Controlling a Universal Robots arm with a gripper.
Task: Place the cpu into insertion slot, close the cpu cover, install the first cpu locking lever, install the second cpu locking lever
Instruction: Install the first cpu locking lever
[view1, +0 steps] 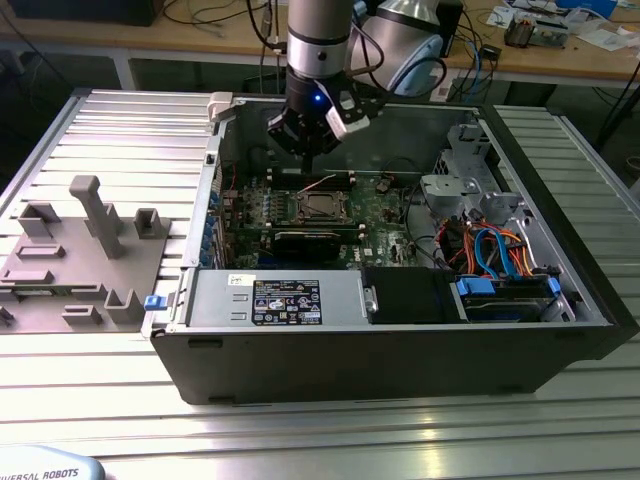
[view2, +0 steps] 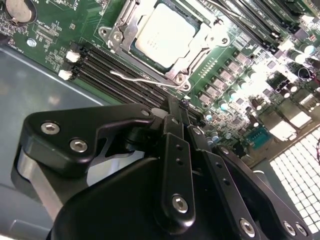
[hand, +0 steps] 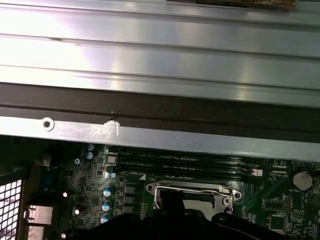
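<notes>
The gripper (view1: 308, 150) is hanging above the motherboard (view1: 385, 215) inside the open computer case (view1: 400, 340), just behind the insertion slot (view1: 322, 205) in the exterior view. In the second wrist view its black fingers (view2: 176, 145) are pressing together with nothing between them, so the pincer is closed and empty.

The cpu (view2: 166, 34) is lying flat in the socket, its silvery top facing up and its edges running square with the rim. The cpu cover (view2: 129, 27) is sitting down around it as a metal frame, the chip showing through its window. A thin wire locking lever (view2: 145, 79) is sticking up unlatched from the socket edge nearest the long black memory slots (view2: 117, 75), its long axis slanting across them.

The case wall (hand: 160, 135) is standing close beyond the memory slots in the first wrist view. A grey fixture tray (view1: 80, 250) is resting on the ribbed table (view1: 300, 430), well apart at the exterior view's left.
</notes>
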